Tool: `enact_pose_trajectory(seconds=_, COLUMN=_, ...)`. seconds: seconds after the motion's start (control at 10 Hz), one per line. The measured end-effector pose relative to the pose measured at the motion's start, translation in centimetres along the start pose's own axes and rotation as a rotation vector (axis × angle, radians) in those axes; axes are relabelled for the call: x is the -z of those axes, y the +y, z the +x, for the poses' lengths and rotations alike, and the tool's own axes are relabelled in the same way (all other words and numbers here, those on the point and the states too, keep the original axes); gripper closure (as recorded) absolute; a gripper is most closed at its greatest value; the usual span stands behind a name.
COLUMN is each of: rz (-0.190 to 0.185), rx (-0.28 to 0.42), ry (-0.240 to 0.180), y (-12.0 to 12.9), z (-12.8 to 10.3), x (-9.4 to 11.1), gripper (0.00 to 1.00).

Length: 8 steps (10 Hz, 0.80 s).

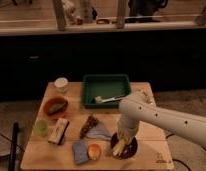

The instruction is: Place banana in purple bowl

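The purple bowl [130,148] sits near the front edge of the wooden table, right of centre, partly covered by my arm. The pale yellow banana [119,147] lies in it, pointing toward its left rim. My gripper [123,141] reaches down from the white arm [151,116] and stands right over the bowl at the banana.
A green tray [106,88] with a white utensil [108,99] stands at the back. An orange-red bowl [55,106], a white cup [61,84], a green cup [40,127], a snack bar [58,131], a blue sponge [80,151] and an orange fruit [94,150] lie left of the bowl.
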Motion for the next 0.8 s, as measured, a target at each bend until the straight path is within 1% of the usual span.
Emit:
enact_pose_trajectory(seconds=0.5, rz=-0.006, rx=0.004, ry=-0.006, y=-0.11, z=0.26, x=-0.02, gripper=0.2)
enact_pose_trajectory(seconds=0.8, rz=-0.003, rx=-0.014, ry=0.004, y=0.18, z=0.51, x=0.45, gripper=0.2)
